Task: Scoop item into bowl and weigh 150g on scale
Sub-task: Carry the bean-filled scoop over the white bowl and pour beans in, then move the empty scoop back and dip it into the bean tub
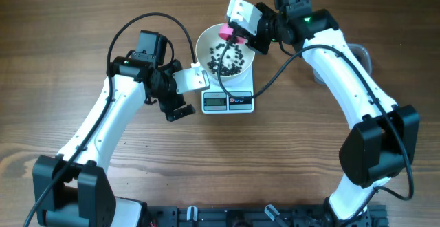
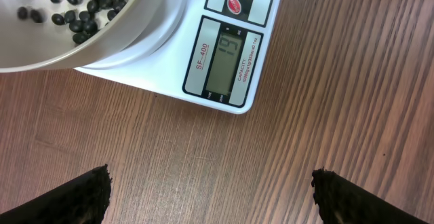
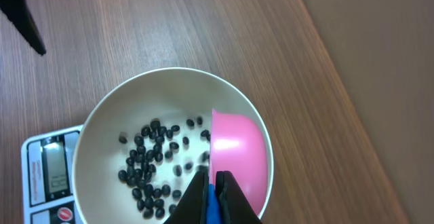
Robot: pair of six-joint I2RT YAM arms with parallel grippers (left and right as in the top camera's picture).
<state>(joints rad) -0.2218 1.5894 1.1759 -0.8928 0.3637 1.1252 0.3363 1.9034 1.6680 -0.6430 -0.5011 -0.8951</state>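
The left arm (image 1: 103, 120) reaches in from the near left edge of the wooden table (image 1: 289, 158). The left gripper (image 2: 210, 195) hangs just left of the scale with its jaws spread wide; it holds nothing and only bare wood lies between its fingertips (image 2: 88, 191). The scale (image 1: 228, 100) sits near the table's centre, its display (image 2: 227, 64) facing the near edge; digits are lit but are too unclear to read with confidence. The white bowl (image 1: 205, 48) stands on the scale's platform and overhangs it on the sides. The black beans (image 3: 149, 164) lie inside the bowl as a thin, loose scatter across the bottom. The pink scoop (image 3: 237, 149) is over the bowl's far side, inside the rim, tipped with its rounded back up and its mouth towards the beans. The right gripper (image 3: 217, 200) is pressed together on the scoop's blue handle (image 3: 215, 207). The right arm (image 1: 350, 82) extends from the near right edge.
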